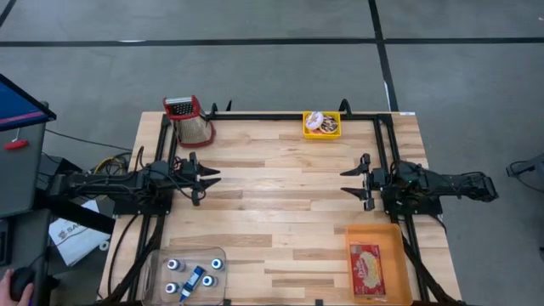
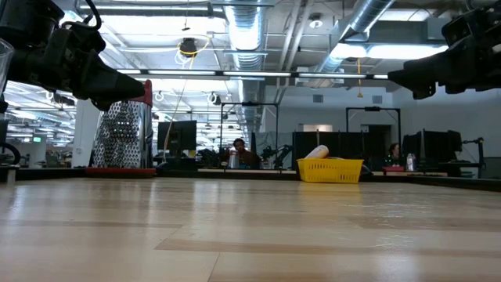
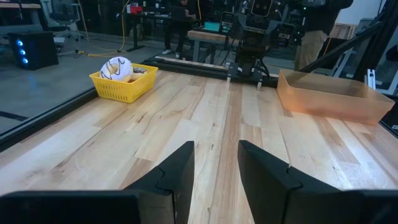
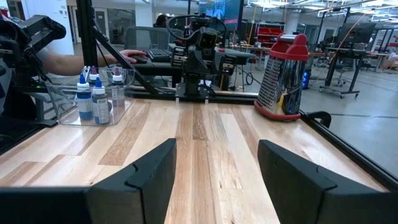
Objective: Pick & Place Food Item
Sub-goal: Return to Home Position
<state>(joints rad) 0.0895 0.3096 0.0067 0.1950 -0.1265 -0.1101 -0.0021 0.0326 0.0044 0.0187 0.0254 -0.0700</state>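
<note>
Right, both arms hang level over the pale wood-plank table (image 1: 280, 212), facing each other. The left gripper (image 1: 211, 177) has its jaws spread and empty, and the right gripper (image 1: 347, 182) is parted wider, also holding nothing.

The yellow bin (image 1: 322, 133) sits at the far edge, well apart from both sets of jaws and nearer the right pair. A pale pink frosted donut (image 1: 314, 121) shows on top, with something darker beside it; I can't tell the exact donut count.

One red-handled grater (image 1: 191, 119) stands just beyond the left jaws. One clear tray (image 1: 189, 252) shows four blue-capped bottles and a blue item lying among them, and one orange bin (image 1: 374, 229) holds a single packet.

Beyond the table, exposed ceiling ducts and desks.
</note>
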